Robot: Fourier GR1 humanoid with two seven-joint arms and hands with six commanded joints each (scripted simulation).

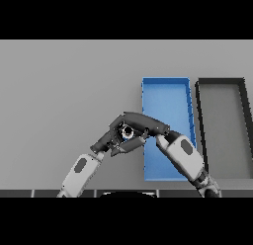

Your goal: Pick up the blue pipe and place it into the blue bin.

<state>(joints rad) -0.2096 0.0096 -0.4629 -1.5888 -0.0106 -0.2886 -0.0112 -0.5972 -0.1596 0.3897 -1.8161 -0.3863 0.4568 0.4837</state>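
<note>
Low over the grey table [64, 86], both white and grey arms come up from the bottom edge and lean inward, so that the two dark hands meet just left of the blue rectangular bin [165, 93]. The left hand [109, 138] reaches up and to the right from its forearm, its fingers curled towards the meeting point. The right hand [146, 123] reaches up and to the left from its forearm, which lies across the lower part of the bin; its fingers arch over to the left and bend down at the tips. Between the two hands sits a small object with a pale ring and a black centre [127, 132], with a bit of blue below the ring, seen end-on (it may be the open end of the blue pipe, though too little of it shows to be sure). The fingers of both hands are closed around it, and which hand actually bears it cannot be told. It lies just outside the bin's left wall, not over the bin's floor. The blue bin stands upright with its long side running away from the robot, and its visible floor shows nothing inside. Just beside it on the right stands a dark rectangular bin with a grey floor [222, 83], of a similar shape, and nothing shows in it either.
</note>
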